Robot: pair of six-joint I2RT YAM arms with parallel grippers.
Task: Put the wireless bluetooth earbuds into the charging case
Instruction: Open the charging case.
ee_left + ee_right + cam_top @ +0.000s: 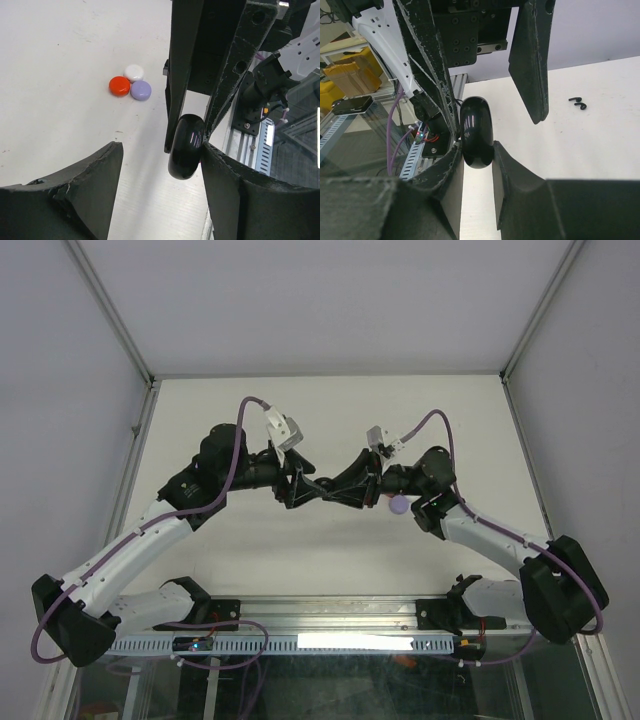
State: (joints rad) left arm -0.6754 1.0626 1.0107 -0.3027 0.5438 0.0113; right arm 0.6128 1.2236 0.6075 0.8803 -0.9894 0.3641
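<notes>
Black case pinched by the right arm, left fingers wide open around it

The right fingers are clamped on the glossy black round charging case, gripping it edge-on by its two flat faces, so the gap is only as wide as the case is thick. The left fingers are spread well apart with the case sitting between them. It's touching one left finger and clear of the other, so no grip there. Both arms meet over the middle of the tabletop. The red case, white case and lavender case lie bunched together, touching. Two tiny black earbuds, I think, lie side by side on the tabletop, well apart from the fingers.
</notes>
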